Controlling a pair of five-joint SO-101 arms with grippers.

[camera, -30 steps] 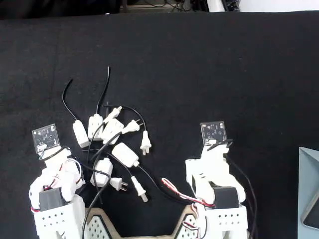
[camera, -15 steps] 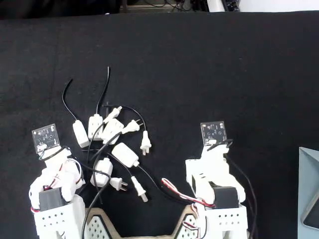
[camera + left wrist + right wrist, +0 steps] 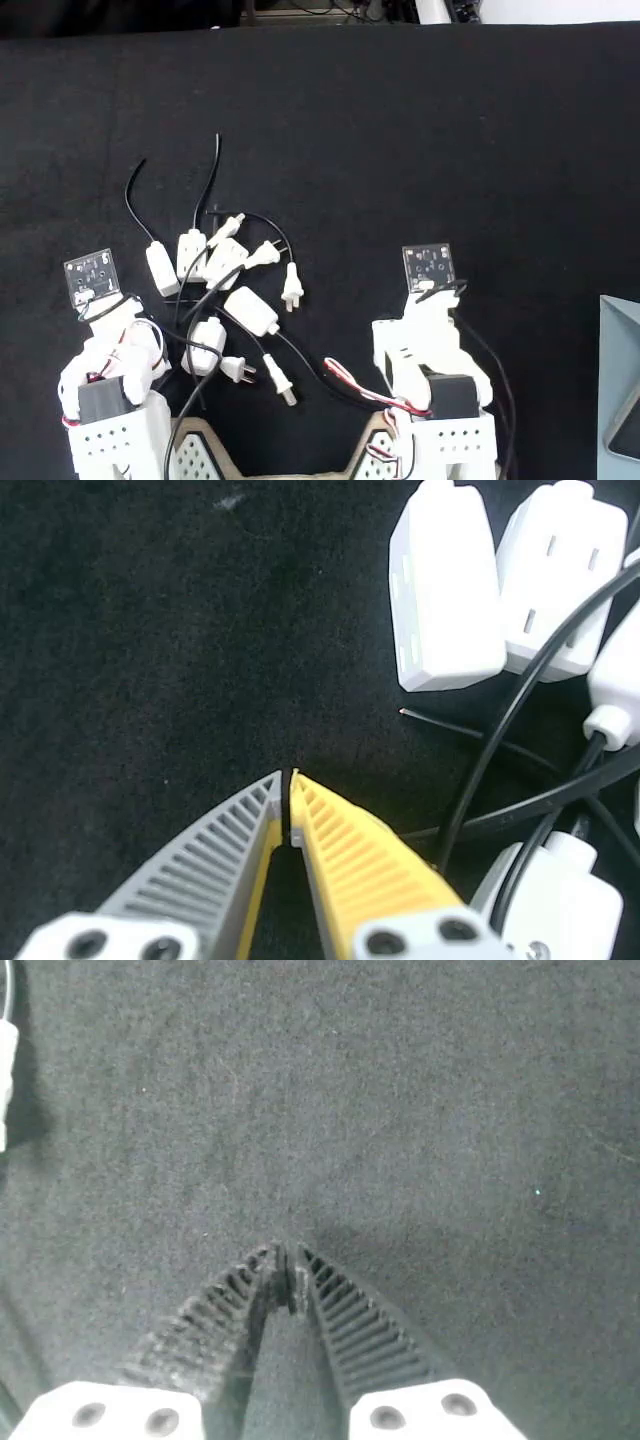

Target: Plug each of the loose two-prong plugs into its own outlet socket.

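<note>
- Five white two-prong plugs (image 3: pixel 292 288) can be counted in the high view. All lie loose on the black table (image 3: pixel 420 130), and none is seated in a socket.
- Five white outlet sockets (image 3: pixel 250 311) lie among them in one tangled cluster. The tangle makes this count less sure.
- The cluster sits on the left half of the table, just in front of the left arm (image 3: pixel 110 390) and well apart from the right arm (image 3: pixel 430 370).
- Thin black cords (image 3: pixel 212 170) thread through the cluster. Two of them trail out toward the far side of the table.
- The left gripper (image 3: pixel 290 780) has its grey and yellow fingers pressed together at the tips, with nothing between them.
- The left gripper is over bare cloth, near two sockets lying side by side (image 3: pixel 445 585) one with its slots facing up and one with its slots facing sideways, but touching neither.
- The right gripper (image 3: pixel 290 1255) has its two black fingers closed tip to tip, holding nothing, over bare cloth.
- A white piece shows at the edge of the right wrist view, but whether it is a plug or a socket cannot be told.
- One grey box (image 3: pixel 620 400) stands at the right edge of the table, well away from the plugs.
</note>
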